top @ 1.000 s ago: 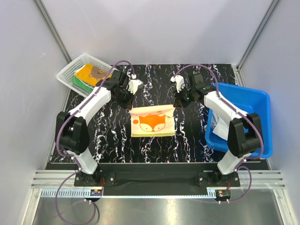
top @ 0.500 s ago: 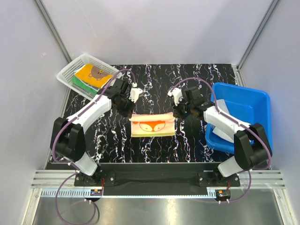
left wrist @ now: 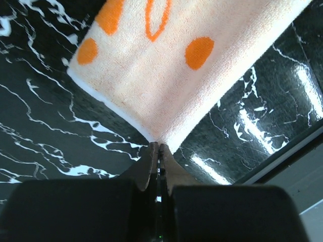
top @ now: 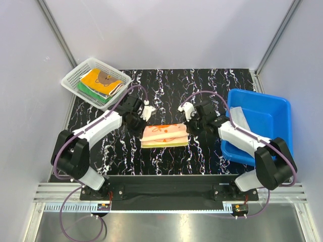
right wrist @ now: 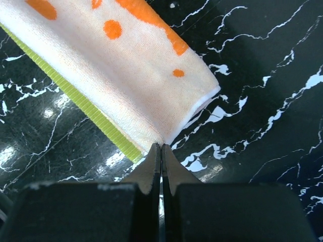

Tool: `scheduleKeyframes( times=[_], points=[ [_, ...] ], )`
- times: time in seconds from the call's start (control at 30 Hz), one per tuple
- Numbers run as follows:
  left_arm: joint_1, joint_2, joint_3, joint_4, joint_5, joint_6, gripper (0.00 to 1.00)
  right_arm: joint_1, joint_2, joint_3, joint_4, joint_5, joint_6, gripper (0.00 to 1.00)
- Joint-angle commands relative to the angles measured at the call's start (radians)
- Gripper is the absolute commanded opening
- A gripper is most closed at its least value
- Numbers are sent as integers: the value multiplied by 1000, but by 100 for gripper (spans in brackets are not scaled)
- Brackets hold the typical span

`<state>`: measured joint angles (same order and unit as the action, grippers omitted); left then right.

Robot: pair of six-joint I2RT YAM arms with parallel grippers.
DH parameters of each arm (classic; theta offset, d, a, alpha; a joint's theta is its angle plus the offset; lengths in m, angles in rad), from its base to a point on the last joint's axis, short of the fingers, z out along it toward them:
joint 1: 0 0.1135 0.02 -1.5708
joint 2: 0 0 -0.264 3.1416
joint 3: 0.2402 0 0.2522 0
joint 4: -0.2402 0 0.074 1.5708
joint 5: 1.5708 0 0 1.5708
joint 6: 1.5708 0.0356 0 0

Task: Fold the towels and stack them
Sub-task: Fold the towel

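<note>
1. At the far left corner of the desk (top: 202, 85) stands a white mesh basket (top: 72, 75). In it a yellow towel (top: 101, 79) with a brown bear print lies on top, and a green towel (top: 87, 89) shows under its near edge.
2. The left tool (top: 142, 126) reaches in low from the left. Its fingers (left wrist: 151, 160) are pressed together with no gap, pinching the left near corner of the orange towel's upper layer (in the left wrist view the corner runs straight into the closed tips).
3. The orange towel lies folded in the middle of the black, white-veined desk, between the two tools. Its top is pale peach with orange prints, and a yellow-green strip shows along its near edge.
4. The right tool (top: 189, 127) mirrors the left. Its fingers (right wrist: 169, 164) are closed tight on the right near corner of the towel's upper layer (in the right wrist view white hem meets the tips, with a ribbed lime edge just beside).
5. At the right edge sits a blue tub (top: 272, 103), holding a grey cloth (top: 241, 119) against its left wall.
</note>
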<state>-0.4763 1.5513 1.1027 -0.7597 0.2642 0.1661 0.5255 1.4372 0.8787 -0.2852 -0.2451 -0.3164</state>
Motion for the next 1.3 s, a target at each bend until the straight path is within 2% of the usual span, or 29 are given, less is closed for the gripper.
scheduleKeyframes(
  times=[0.0,0.27,0.37,0.43,0.53,0.63,0.83,0.97,1.07,1.27],
  points=[
    [-13,-51,-27,17,13,-39,0,21,-26,-6,-5,23,39,1],
    [-31,-50,-89,36,49,-76,0,25,-11,-12,-60,12,147,6],
    [-39,-37,-99,26,60,-92,9,33,26,22,-118,70,198,17],
    [-42,-37,-90,13,49,-105,11,33,51,64,-163,114,217,32],
    [-41,-54,-54,-1,38,-123,22,31,51,94,-224,107,221,33],
    [-42,-63,-6,-18,29,-142,29,33,5,94,-194,101,247,33],
    [-44,-17,36,-1,-6,-203,28,33,-35,117,-125,37,417,32],
    [-42,-14,-39,88,-54,-276,28,39,5,76,-56,-9,551,30],
    [-30,6,-79,120,-151,-349,29,45,38,16,-3,-7,647,31],
    [64,82,-93,172,-151,-470,24,48,114,-72,93,3,767,30]
  ],
)
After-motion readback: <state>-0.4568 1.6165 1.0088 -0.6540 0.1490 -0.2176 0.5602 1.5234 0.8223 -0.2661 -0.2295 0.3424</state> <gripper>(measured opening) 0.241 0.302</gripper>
